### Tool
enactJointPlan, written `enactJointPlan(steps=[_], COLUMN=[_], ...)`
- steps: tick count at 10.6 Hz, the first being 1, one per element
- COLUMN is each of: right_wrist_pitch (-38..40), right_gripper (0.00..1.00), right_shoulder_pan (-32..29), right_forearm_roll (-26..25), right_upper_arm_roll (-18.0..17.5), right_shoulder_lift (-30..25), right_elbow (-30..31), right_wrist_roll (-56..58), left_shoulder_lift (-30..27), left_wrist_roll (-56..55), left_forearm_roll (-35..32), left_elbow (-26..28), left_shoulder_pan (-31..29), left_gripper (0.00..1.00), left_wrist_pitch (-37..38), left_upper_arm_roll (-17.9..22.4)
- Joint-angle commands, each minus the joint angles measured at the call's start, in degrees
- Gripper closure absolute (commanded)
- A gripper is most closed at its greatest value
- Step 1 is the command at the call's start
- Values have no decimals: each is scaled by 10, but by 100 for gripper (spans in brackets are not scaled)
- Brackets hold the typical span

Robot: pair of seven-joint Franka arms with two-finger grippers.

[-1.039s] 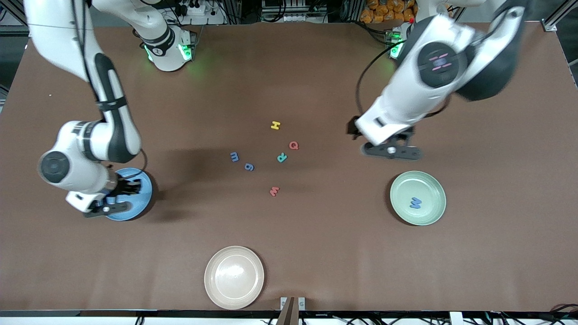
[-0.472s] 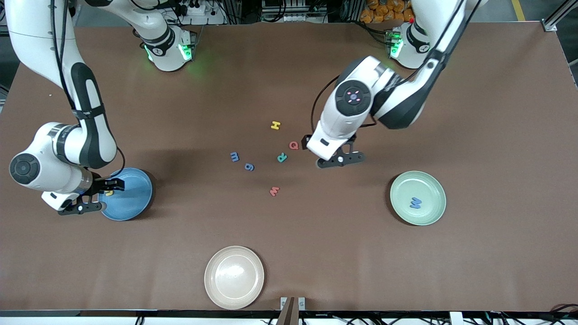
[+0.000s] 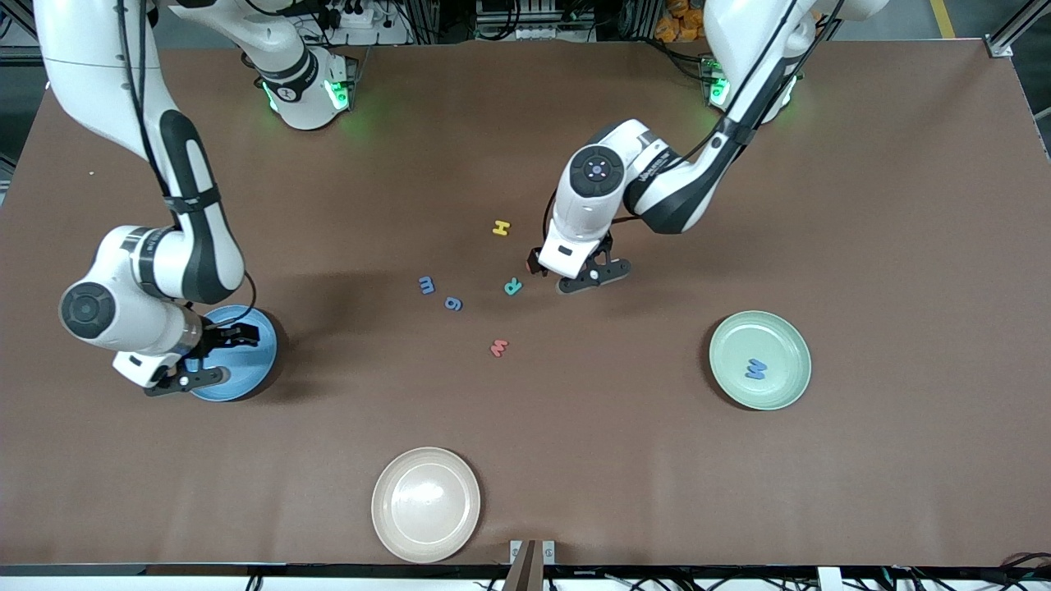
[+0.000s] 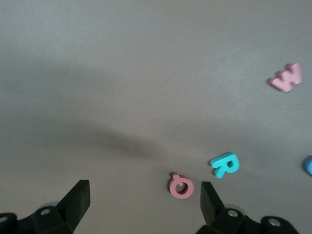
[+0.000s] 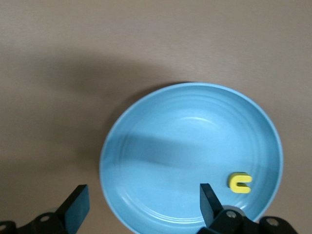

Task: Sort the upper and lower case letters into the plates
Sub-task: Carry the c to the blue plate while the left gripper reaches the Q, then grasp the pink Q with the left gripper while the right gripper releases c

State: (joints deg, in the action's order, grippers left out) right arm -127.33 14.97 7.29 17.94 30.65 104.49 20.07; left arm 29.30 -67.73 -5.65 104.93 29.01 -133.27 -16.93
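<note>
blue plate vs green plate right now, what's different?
Colour: the light blue plate against the pale mint green plate. Contents: the blue one holds a yellow u, the green one a blue W. Position: blue lies toward the right arm's end of the table, under the open right gripper; green toward the left arm's end, with no gripper over it. Both are round, shallow and look equal in size.
</note>
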Motion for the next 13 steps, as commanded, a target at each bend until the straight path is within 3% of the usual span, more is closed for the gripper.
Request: enactJointPlan(steps=[1, 7, 13], right_wrist_pitch=[31, 47, 37], right_gripper=[0, 0, 0], right_shoulder_pan=[30, 129, 193], right_forearm_roll=[4, 8, 21], right_upper_arm_roll=[1, 1, -1], right_shoulder_lift=[-4, -14, -10], right_elbow=[-3, -3, -6], right_wrist_roll=[-3, -36, -66], left_shoulder_lift=[22, 99, 117], left_wrist_roll=[-48, -146, -151], left_forearm_roll=[-20, -88, -118], left_elbow=[2, -25, -28], left_shoulder_pan=[19, 54, 66], left_gripper=[0, 0, 3], left_wrist_pitch=[-29, -83, -85], left_upper_arm_roll=[3, 5, 7])
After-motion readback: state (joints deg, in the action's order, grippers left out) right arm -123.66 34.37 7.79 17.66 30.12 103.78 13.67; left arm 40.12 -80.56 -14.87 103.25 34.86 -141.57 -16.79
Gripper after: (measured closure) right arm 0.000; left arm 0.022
